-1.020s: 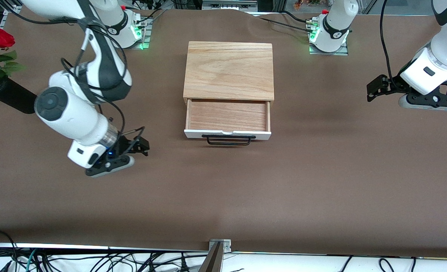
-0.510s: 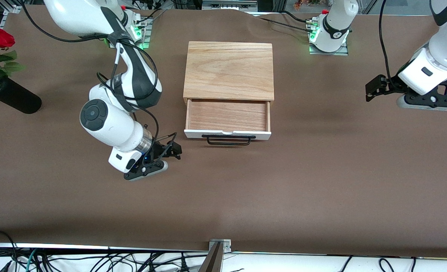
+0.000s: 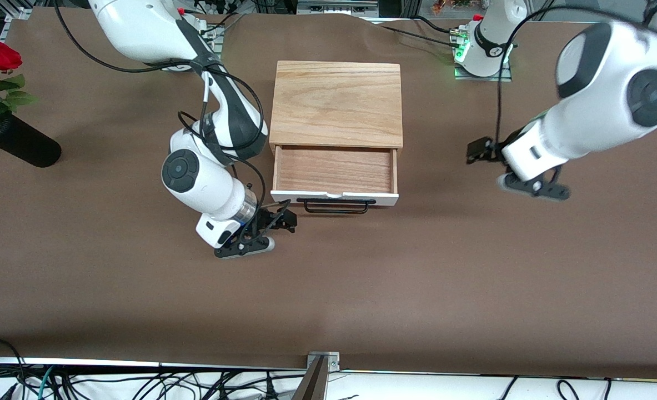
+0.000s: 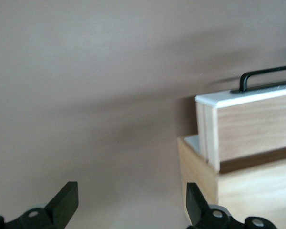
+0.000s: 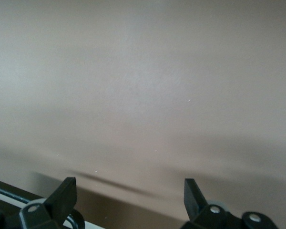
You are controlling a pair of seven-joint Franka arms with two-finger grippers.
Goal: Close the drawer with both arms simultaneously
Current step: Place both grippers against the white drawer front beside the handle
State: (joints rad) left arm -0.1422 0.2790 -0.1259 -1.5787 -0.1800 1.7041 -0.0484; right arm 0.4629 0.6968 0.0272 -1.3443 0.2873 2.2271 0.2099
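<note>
Two open, empty grippers, right gripper (image 3: 284,221) and left gripper (image 3: 477,150), flank the pulled-out drawer (image 3: 334,176) above a brown table (image 3: 361,289).

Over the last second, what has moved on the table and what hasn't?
Both arms have closed in on the drawer. The right gripper swept from the vase's end of the table to just beside the handle. The left gripper swung in from its end toward the casing. Both are open, holding nothing. The drawer stays pulled out, and the vase of roses hasn't moved.
</note>
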